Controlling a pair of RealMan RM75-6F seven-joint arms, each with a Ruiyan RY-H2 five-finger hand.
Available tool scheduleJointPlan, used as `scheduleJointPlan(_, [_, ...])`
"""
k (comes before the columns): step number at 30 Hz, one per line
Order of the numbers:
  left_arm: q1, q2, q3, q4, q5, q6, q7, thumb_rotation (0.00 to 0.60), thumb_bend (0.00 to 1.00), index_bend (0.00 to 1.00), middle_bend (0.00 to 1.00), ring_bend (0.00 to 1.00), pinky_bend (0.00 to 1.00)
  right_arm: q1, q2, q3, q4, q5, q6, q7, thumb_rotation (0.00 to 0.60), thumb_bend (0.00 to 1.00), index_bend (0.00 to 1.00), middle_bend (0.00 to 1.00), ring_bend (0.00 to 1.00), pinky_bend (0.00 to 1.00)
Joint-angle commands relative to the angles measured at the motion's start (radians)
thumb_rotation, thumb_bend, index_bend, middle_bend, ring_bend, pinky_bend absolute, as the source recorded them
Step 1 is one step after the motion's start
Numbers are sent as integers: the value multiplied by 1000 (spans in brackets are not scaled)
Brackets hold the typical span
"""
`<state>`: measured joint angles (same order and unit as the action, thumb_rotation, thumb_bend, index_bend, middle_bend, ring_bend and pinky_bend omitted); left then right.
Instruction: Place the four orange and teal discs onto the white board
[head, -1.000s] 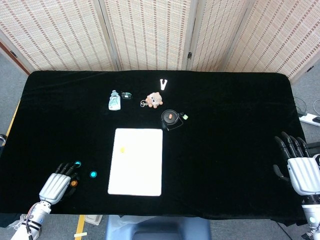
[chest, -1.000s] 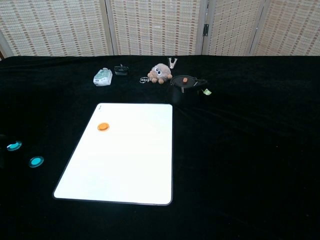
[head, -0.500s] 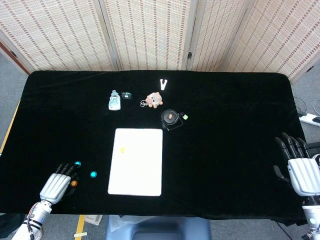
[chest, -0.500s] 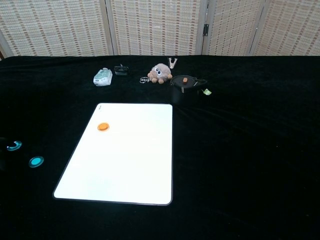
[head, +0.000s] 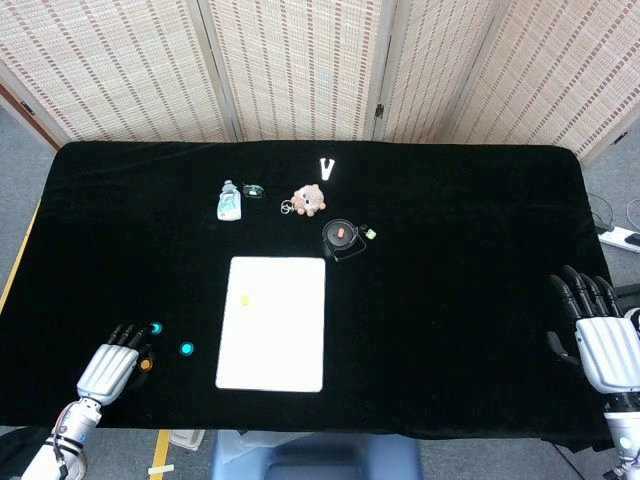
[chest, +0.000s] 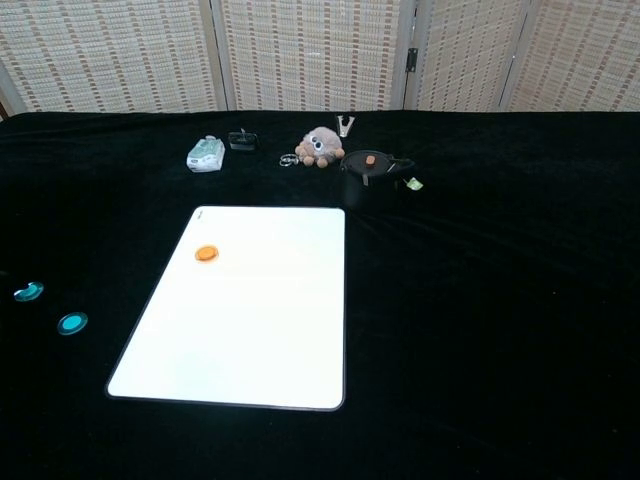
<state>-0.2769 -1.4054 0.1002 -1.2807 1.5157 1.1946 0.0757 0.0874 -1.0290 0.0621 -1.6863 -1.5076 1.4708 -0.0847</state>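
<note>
The white board (head: 272, 323) lies at the table's front middle, with one orange disc (head: 245, 299) on its far left part; the chest view shows that disc (chest: 206, 254) on the board (chest: 240, 310) too. Left of the board lie two teal discs (head: 155, 328) (head: 186, 349) and a second orange disc (head: 146, 365). My left hand (head: 106, 368) rests flat near the front left edge with its dark fingers stretched out. Its fingertips reach the orange disc and the nearer teal disc, and it holds the orange disc. My right hand (head: 600, 340) is open at the far right edge, fingers spread.
At the back of the table lie a small bottle (head: 229, 201), a plush toy (head: 309, 199), a white clip (head: 327, 167) and a round black case (head: 341, 236) with an orange spot. In the chest view the teal discs (chest: 71, 323) (chest: 28, 292) lie at the far left.
My left hand has drawn back slightly toward the front left edge, with the orange disc in its grip. The right hand has not moved.
</note>
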Motion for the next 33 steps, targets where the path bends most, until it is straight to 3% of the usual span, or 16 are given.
scheduleJointPlan(1, [-1,-2,-4,7,-1,-3,-9,600,437,476,151,47,0,1,0,0,-2,0,-1,-2,600,426,0,0,0,0])
scheduleJointPlan(9, [-16,13,-18,0,16,1,-27,600,439,516,168,59,0,0,-1,0,-6,-2,2,-7,600,426,0,0,0,0])
scheduleJointPlan(16, [-65,58,-61,-83,32,-4,-8,600,442,515,169,58,0,-2,-4,0,2,-2,4,-1,600,426,0,0,0,0])
scheduleJointPlan(22, [-153,73,-111,-175,39,-71,12,600,441,514,169,58,0,-3,-2,1,9,-3,8,8,600,426,0,0,0,0])
scheduleJointPlan(33, [-319,-7,-211,-218,-44,-241,127,600,442,511,169,57,0,-12,1,1,20,9,11,21,600,426,0,0,0,0])
